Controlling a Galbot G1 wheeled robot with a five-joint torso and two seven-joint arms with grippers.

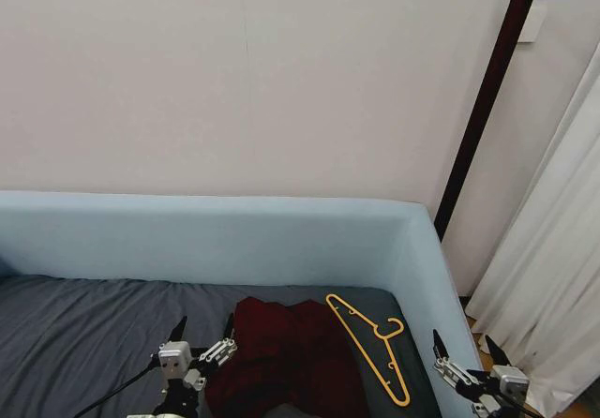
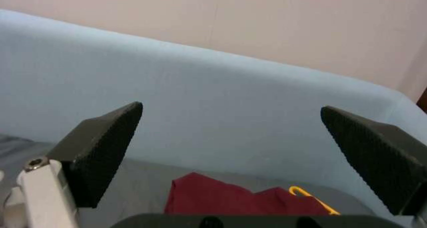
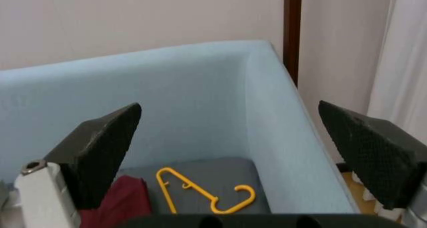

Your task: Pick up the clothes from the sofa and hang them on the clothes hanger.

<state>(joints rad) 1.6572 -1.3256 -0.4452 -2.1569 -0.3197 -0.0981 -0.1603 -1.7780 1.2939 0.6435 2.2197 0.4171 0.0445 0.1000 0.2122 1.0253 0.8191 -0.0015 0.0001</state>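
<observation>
A dark red garment lies crumpled on the grey seat of the light blue sofa. A yellow plastic hanger rests flat on the seat just right of it. My left gripper hovers open over the seat at the garment's left edge, holding nothing. My right gripper stands open beyond the sofa's right arm, also holding nothing. The left wrist view shows the garment and a bit of the hanger below the sofa back. The right wrist view shows the hanger and a corner of the garment.
A dark brown clothes rack pole rises behind the sofa's right end, with a crossbar at the top. A white curtain hangs at the right. The plain wall stands behind the sofa back.
</observation>
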